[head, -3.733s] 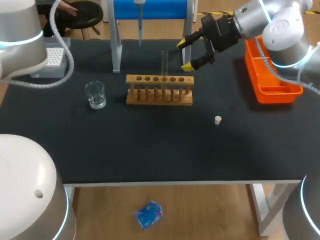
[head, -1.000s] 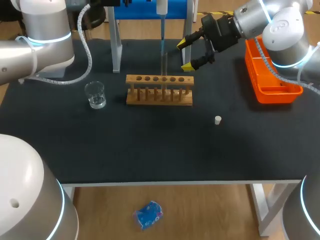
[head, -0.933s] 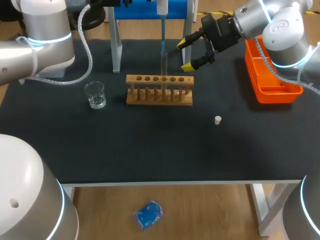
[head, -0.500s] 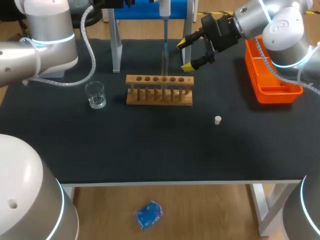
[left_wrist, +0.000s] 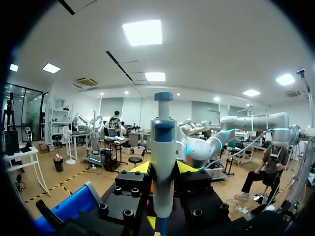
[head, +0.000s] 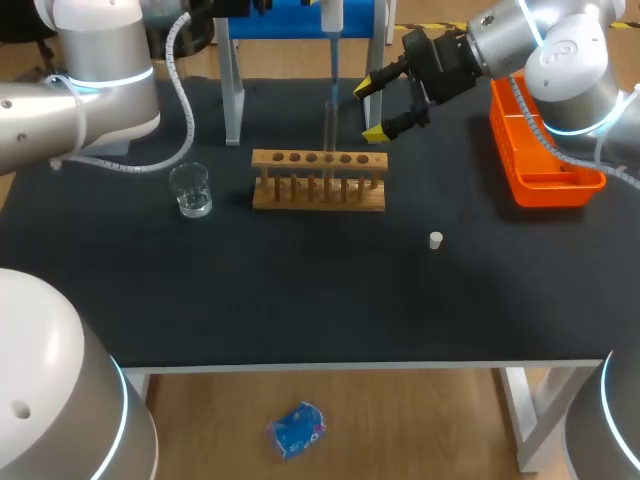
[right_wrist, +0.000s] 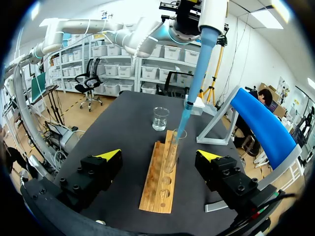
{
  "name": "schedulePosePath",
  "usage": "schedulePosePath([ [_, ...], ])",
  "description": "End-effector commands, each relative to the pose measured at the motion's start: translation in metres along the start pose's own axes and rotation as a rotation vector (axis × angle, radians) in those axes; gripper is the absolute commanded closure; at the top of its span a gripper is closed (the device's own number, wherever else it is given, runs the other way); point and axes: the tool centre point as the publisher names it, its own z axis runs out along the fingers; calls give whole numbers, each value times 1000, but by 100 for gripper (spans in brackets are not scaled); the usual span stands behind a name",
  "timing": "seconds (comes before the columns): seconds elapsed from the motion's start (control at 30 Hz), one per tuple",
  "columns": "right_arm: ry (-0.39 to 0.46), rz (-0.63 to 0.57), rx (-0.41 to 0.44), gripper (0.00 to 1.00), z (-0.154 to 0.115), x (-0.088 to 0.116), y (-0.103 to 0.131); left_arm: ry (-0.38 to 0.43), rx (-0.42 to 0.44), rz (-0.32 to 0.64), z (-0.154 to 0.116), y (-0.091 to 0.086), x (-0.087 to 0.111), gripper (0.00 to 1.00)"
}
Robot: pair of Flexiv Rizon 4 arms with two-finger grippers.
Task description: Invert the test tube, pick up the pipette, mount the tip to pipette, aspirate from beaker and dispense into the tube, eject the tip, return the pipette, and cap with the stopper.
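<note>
The left gripper [left_wrist: 163, 169] is clenched on the pipette [left_wrist: 163, 142]. The yellow tips press its white barrel from both sides and the blue-capped plunger end stands above the fingers. The left arm comes in high over the far side of the table [head: 300, 290] and carries the pipette upright.

From the right wrist, the pipette's blue lower part and its thin tip slant down to the test tube [right_wrist: 173, 147]. The tip's end sits at the tube's mouth, seemingly just inside the rim. The tube stands upright in a hole of the wooden rack [right_wrist: 158, 177].

The right gripper [right_wrist: 160, 156] is released, with its fingers spread wide and nothing touching them. The rack runs straight ahead of it, between the lines of the two fingers, and the tube stands a little way ahead of the tips. The beaker [right_wrist: 160, 118] stands upright on the table past the rack's far end, well ahead of this gripper and with some clear liquid in it.

From above, the right gripper [head: 368, 110] hangs just beside the tube [head: 328, 135], apart from it. The small white stopper [head: 436, 240] lies alone on the table on the near side of the rack [head: 318, 180] — well apart from both grippers. An orange tray [head: 556, 190] sits beside the right arm, behind its gripper.
</note>
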Motion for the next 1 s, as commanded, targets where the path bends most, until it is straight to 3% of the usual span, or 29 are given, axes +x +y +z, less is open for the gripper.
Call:
schedulePosePath([
  [0.03,0,-1,0,0,0,0,0,7,9,11,0,1,-6,100],
  [0.63,0,-1,0,0,0,0,0,-38,-28,28,-13,1,-7,100],
  [1.0,0,-1,0,0,0,0,0,-28,-17,25,-5,5,3,100],
])
